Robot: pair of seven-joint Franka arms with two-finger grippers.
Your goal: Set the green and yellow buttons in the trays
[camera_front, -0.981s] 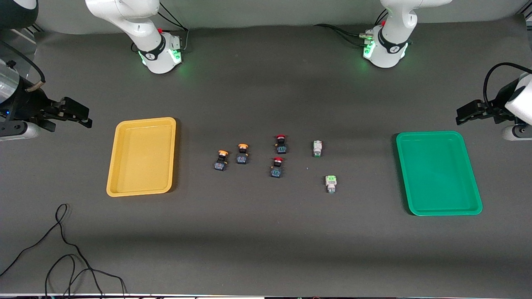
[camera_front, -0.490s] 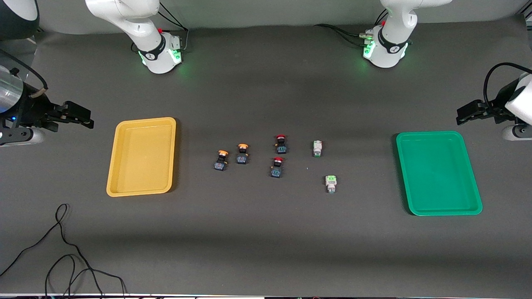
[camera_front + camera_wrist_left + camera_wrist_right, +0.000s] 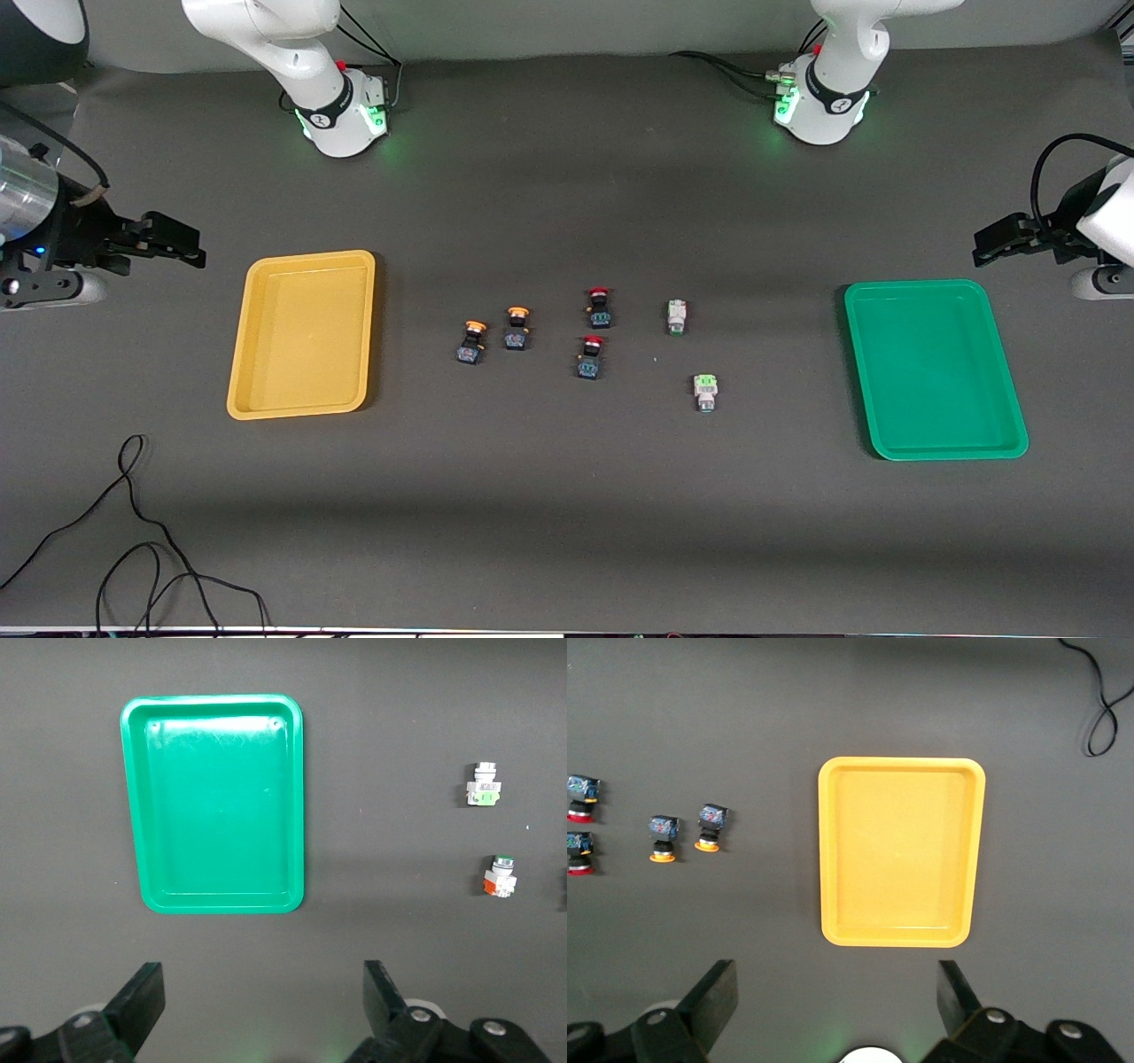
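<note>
Two yellow buttons (image 3: 472, 341) (image 3: 516, 328) stand mid-table, beside the yellow tray (image 3: 301, 332); the right wrist view shows them (image 3: 663, 837) (image 3: 710, 827) and the tray (image 3: 899, 850). Two green buttons (image 3: 677, 316) (image 3: 705, 392) lie toward the green tray (image 3: 935, 368); the left wrist view shows them (image 3: 484, 786) (image 3: 500, 877) and the tray (image 3: 213, 806). Both trays hold nothing. My right gripper (image 3: 190, 246) (image 3: 833, 979) is open and empty over the table at the right arm's end. My left gripper (image 3: 982, 245) (image 3: 263, 979) is open and empty, waiting at the left arm's end.
Two red-capped buttons (image 3: 599, 307) (image 3: 591, 356) stand between the yellow and green ones; they also show in the right wrist view (image 3: 583, 788) (image 3: 579, 850). A black cable (image 3: 133, 532) loops on the table nearer the front camera than the yellow tray.
My right gripper has shifted a little toward the yellow tray and levelled out. The left arm and the buttons have not moved.
</note>
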